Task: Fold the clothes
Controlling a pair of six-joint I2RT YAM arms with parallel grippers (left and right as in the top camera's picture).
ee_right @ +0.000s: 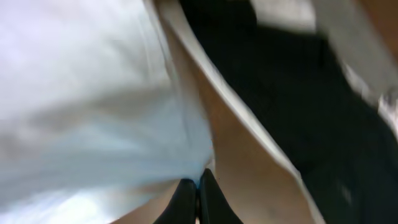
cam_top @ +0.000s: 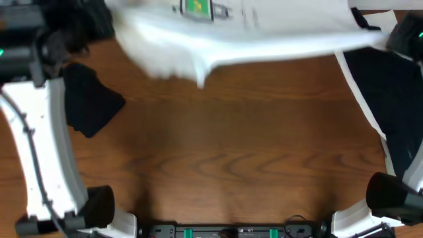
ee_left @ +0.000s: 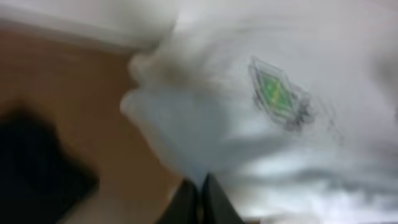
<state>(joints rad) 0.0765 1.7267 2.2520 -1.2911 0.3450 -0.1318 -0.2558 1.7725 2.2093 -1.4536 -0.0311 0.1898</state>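
The white T-shirt (cam_top: 251, 33) with a green print (cam_top: 196, 6) hangs stretched across the far side of the table, blurred by motion. My left gripper (ee_left: 201, 183) is shut on its cloth; the print shows in the left wrist view (ee_left: 273, 92). My right gripper (ee_right: 199, 180) is shut on the shirt's edge (ee_right: 93, 112). In the overhead view both grippers sit at the far corners, beside the shirt. A black garment (cam_top: 89, 99) lies at the left. Another black garment with a white edge (cam_top: 390, 106) lies at the right.
The wooden table (cam_top: 225, 152) spreads below the shirt. The left arm's white link (cam_top: 39, 145) runs along the left side and the right arm's base (cam_top: 390, 198) stands at the lower right. A dark bar with green lights (cam_top: 238, 231) lines the front edge.
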